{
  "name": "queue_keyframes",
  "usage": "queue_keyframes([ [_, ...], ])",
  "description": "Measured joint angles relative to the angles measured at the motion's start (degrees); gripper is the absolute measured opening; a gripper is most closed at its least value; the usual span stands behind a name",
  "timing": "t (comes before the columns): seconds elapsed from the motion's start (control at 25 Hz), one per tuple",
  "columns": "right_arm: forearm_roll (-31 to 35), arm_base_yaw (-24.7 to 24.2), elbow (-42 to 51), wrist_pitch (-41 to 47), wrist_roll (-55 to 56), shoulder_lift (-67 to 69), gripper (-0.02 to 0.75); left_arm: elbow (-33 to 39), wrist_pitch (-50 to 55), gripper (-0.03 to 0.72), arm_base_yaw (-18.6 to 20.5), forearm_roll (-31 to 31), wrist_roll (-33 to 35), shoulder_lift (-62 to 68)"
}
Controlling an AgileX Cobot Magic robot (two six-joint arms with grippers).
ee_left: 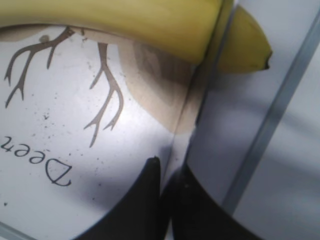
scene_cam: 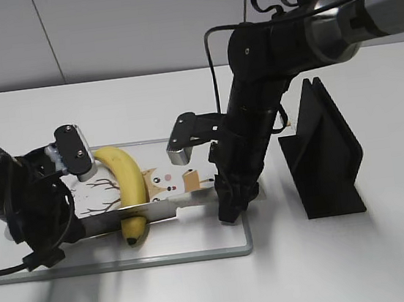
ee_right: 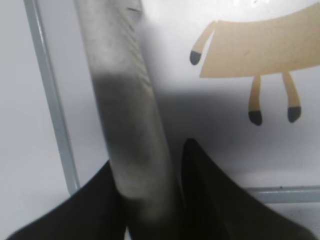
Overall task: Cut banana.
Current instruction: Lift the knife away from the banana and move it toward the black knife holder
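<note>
The yellow banana [scene_cam: 124, 177] lies on a white cutting board [scene_cam: 200, 253] printed with a deer. A knife [scene_cam: 122, 220] lies across the banana near its black tip, with the blade pressed into it. My right gripper [scene_cam: 227, 203] is part open around the grey knife handle [ee_right: 125, 100]. My left gripper [scene_cam: 69, 237] is at the blade's far end, with its jaws [ee_left: 170, 175] closed on the blade tip. In the left wrist view the blade [ee_left: 210, 75] separates the banana body [ee_left: 150, 25] from its end piece.
A black knife stand [scene_cam: 324, 154] stands on the table right of the board. The board's metal rim [ee_right: 50, 100] runs just beside the handle. The board's printed face [ee_left: 50, 110] lies under the left gripper.
</note>
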Motion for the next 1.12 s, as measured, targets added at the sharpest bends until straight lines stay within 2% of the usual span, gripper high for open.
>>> queue_keyframes([
  [0.48, 0.1, 0.0, 0.0, -0.3, 0.0, -1.0, 0.251, 0.3, 0.1, 0.022, 0.0, 0.5, 0.0, -1.7],
  [1.12, -0.9, 0.1, 0.6, 0.7, 0.1, -13.4, 0.252, 0.3, 5.5, 0.010, 0.0, 2.0, -0.8, -17.5],
])
